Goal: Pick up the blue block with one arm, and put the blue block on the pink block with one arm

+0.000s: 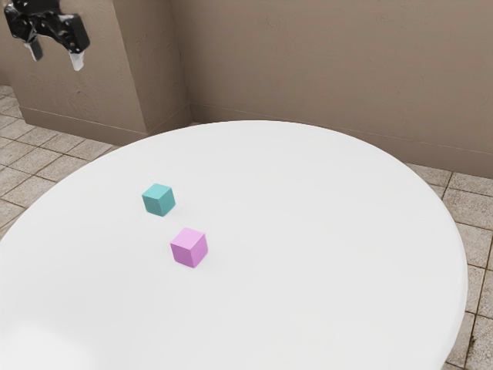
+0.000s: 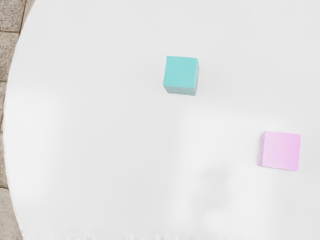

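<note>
The black two-finger gripper [image 1: 55,55] hangs high in the exterior view's upper left, in front of the beige wall [image 1: 323,69] and well clear of the tabletop. Its two pale-tipped fingers [image 1: 76,62] stand spread apart and point downward with nothing between them, so the claw is released.

The small, matte, teal-tinted blue block [image 1: 159,200] sits flat on the glossy white round table [image 1: 323,247], in the half of the tabletop toward the exterior view's left and well in from the rim. It is a cube, with all sides alike, so it has no long axis. It rests upright on one face with its top level. In the exterior view one vertical edge is turned toward the camera, so two side faces show, one lighter and one darker.

The small, matte, cube-shaped pink block [image 1: 189,247] lies near it, closer to the camera and slightly toward the exterior view's right. A bare strip of table separates the two, and they do not touch. The pink block also sits flat, turned much the same way as the blue one.

In the wrist view the blue block [image 2: 181,75] and the pink block [image 2: 280,150] are seen from above on the table [image 2: 100,150], apart from one another, their edges running nearly parallel. Grey-brown floor tiles [image 2: 10,15] show past the table's curved rim.
</note>
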`<state>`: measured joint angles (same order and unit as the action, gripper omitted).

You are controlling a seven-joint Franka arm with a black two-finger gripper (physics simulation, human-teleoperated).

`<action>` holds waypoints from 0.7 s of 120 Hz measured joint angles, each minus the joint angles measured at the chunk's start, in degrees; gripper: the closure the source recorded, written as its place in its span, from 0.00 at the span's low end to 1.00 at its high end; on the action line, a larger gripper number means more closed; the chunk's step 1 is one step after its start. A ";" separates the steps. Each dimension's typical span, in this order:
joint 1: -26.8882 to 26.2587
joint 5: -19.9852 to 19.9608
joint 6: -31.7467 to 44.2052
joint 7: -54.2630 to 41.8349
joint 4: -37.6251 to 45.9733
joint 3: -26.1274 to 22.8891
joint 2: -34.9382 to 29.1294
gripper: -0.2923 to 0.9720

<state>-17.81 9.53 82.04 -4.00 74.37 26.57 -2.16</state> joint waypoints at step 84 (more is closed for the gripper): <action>29.45 -21.36 33.72 -18.67 13.39 -12.55 30.40 0.23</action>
<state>11.64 -11.84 115.76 -22.67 87.76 14.02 28.24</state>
